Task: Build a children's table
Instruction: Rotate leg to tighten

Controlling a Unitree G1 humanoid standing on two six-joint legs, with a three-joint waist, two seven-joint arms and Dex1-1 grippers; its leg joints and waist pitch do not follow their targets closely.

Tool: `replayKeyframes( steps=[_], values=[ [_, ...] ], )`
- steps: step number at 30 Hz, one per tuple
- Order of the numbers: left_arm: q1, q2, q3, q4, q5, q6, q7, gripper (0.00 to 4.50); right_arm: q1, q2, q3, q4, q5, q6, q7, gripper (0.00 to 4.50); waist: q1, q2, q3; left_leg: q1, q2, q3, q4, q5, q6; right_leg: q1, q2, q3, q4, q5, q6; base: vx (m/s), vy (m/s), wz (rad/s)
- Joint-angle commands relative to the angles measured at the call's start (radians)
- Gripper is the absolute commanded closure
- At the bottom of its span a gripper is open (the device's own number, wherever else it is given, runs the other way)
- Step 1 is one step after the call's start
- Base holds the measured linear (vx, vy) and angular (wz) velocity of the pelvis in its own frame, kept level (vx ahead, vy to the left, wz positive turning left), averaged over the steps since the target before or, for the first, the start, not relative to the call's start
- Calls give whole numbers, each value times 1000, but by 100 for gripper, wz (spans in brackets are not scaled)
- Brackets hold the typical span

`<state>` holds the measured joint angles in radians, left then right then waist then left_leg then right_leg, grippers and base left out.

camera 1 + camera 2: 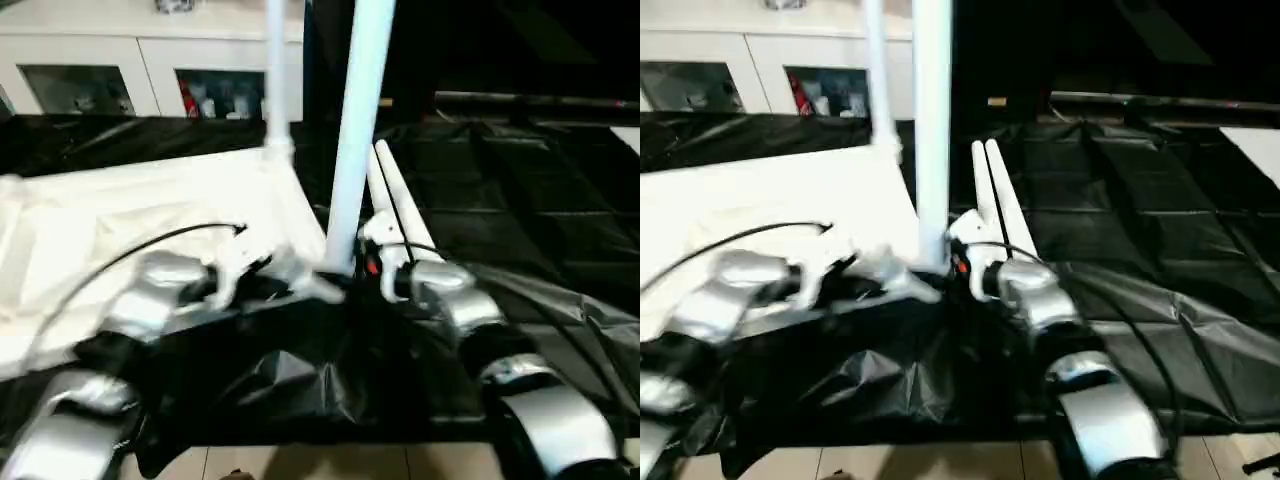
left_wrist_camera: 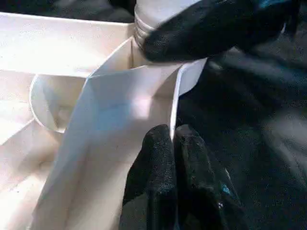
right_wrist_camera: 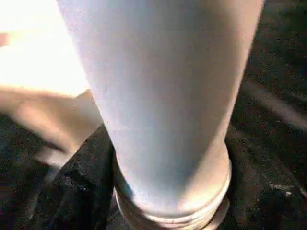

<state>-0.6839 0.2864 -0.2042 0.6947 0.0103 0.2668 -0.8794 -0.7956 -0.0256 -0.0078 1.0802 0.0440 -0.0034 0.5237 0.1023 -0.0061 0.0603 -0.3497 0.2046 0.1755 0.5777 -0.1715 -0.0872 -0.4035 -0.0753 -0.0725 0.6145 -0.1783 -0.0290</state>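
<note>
We see the table top [image 1: 150, 250] lying underside-up on the black sheet [image 1: 520, 230], at the left of the head views. 2 legs stand upright in its sockets: the near leg [image 1: 355, 140] at the near right corner, the far leg [image 1: 277, 75] at the corner behind. 2 loose legs [image 1: 395, 205] lie side by side on the sheet just right of the top. Left wrist view adds the ribs, an empty round socket [image 2: 53, 108] and the near leg's threaded base at the corner. Left gripper [image 2: 175, 143] has its fingers closed on the top's rim, holding it between them. Right gripper [image 3: 158, 206] sits at the near leg's base, black fingers [image 3: 72, 191] beside it; we cannot tell if it grips. White cabinet [image 1: 150, 60] stands behind.
</note>
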Motion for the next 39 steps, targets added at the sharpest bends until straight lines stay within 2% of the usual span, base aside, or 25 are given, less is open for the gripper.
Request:
replayKeyframes(
  steps=[1, 2, 4, 6, 8, 9, 10, 11, 12, 13, 14, 16, 17, 19, 20, 21, 22, 23, 31, 39],
  values=[
    [-56, -53, 59, 30, -1, 23, 206, 450, 23, 89, 31, 52, -3, 32, -47, 178, -5, 11, -64, 18, 22, -7, -71, -305, -33, 36, -68, 50, -91, -360, -172, 0, 0, 0],
    [-64, -81, 57, 40, 0, 24, 231, 450, 20, 115, 30, 58, -2, 28, -64, 178, -2, 17, -68, 8, 21, -9, -72, -286, -21, 45, -68, 50, -86, -326, -171, 0, 0, 0],
    [-72, -118, 42, 52, 10, 6, 243, 450, 18, 153, 46, 60, -13, 10, -70, 178, -2, 13, -70, 5, 20, -8, -70, -268, -7, 46, -66, 49, -83, -268, -178, 0, 0, 0],
    [-69, -124, 35, 50, 11, -6, 231, 450, 19, 157, 56, 56, -21, -7, -58, 178, -1, 15, -72, 1, 18, -6, -68, -253, 11, 49, -68, 48, -82, -244, -181, 0, 0, 0],
    [-65, -121, 27, 47, 15, -15, 212, 450, 15, 156, 47, 54, -15, -13, -43, 122, -1, 17, -72, 1, 18, -6, -68, -251, 17, 49, -67, 48, -83, -249, -182, 0, 0, 0],
    [-57, -110, 16, 39, 19, -27, 177, 450, 8, 149, 28, 51, -2, -19, -17, 122, 0, 21, -71, 2, 18, -6, -69, -261, 17, 49, -67, 47, -86, -260, -180, 0, 0, 0],
    [-54, -105, 13, 38, 21, -29, 167, 450, 4, 146, 21, 51, 3, -20, -11, 108, -1, 20, -71, 1, 19, -7, -70, -264, 15, 49, -67, 47, -85, -263, -179, 0, 0, 0],
    [-36, -73, -3, 19, 21, -52, 102, 450, -3, 116, 30, 43, -6, -25, 23, 88, -2, 20, -71, -1, 19, -9, -71, -271, 15, 51, -68, 45, -85, -273, -175, 0, 0, 0],
    [-36, -73, -3, 19, 21, -52, 102, 450, -3, 116, 30, 43, -6, -25, 23, 88, -3, 21, -72, 0, 19, -9, -71, -276, 16, 50, -68, 46, -85, -278, -174, 0, 0, 0],
    [-17, -32, -24, -3, 22, -70, 16, 450, -10, 83, 42, 36, -18, -27, 68, 79, -7, 21, -71, -4, 19, -11, -72, -273, 15, 53, -68, 45, -84, -273, -176, 0, 0, 0],
    [-9, -14, -31, -11, 23, -76, -16, 450, -11, 69, 49, 33, -19, -28, 102, 79, -9, 19, -72, -5, 20, -11, -73, -272, 17, 54, -68, 45, -83, -269, -177, 0, 0, 0],
    [11, 28, -37, -32, 15, -97, -89, 450, -10, 31, 74, 15, -23, -29, 217, 79, -15, 22, -73, -7, 23, -9, -70, -252, 27, 56, -66, 44, -77, -223, -197, 0, 0, 0],
    [17, 43, -39, -39, 13, -99, -112, 450, -7, 14, 90, 7, -29, -38, 264, 79, -14, 20, -75, -8, 25, -7, -67, -235, 35, 59, -66, 43, -72, -194, -210, 0, 0, 0],
    [29, 74, -43, -53, 8, -117, -162, 450, -2, -17, 116, -7, -42, -55, 343, 79, -14, 23, -73, -7, 25, -3, -64, -221, 43, 55, -65, 44, -71, -165, -226, 0, 0, 0],
    [40, 104, -49, -63, 7, -131, -206, 450, 0, -44, 127, -19, -43, -60, 408, 79, -11, 18, -75, -4, 27, -3, -63, -216, 46, 57, -65, 44, -68, -163, -232, 0, 0, 0],
    [46, 122, -51, -68, 6, -141, -232, 450, 0, -60, 132, -27, -42, -62, 446, 79, -10, 20, -76, -6, 27, -3, -63, -212, 49, 57, -65, 43, -66, -154, -235, 0, 0, 0],
    [52, 141, -54, -74, 2, -153, -261, 450, -1, -75, 133, -35, -37, -57, 490, 79, -10, 16, -74, -6, 30, -3, -64, -212, 53, 56, -66, 43, -66, -153, -239, 0, 0, 0],
    [58, 157, -55, -80, -3, -155, -283, 450, -2, -87, 134, -42, -34, -52, 521, 79, -9, 19, -74, -3, 30, -1, -63, -216, 55, 52, -65, 44, -66, -154, -243, 0, 0, 0],
    [89, 232, -53, -128, -38, -154, -427, 450, -20, -137, 161, -60, -28, -27, 670, 79, -4, 15, -72, -1, 32, -1, -67, -218, 42, 50, -68, 46, -67, -188, -242, 0, 0, 0],
    [92, 234, -48, -132, -44, -148, -427, 450, -18, -124, 158, -50, -26, -17, 677, 149, -2, 12, -72, -2, 31, -1, -66, -203, 37, 51, -68, 47, -65, -185, -236, 0, 0, 0]
  ],
)
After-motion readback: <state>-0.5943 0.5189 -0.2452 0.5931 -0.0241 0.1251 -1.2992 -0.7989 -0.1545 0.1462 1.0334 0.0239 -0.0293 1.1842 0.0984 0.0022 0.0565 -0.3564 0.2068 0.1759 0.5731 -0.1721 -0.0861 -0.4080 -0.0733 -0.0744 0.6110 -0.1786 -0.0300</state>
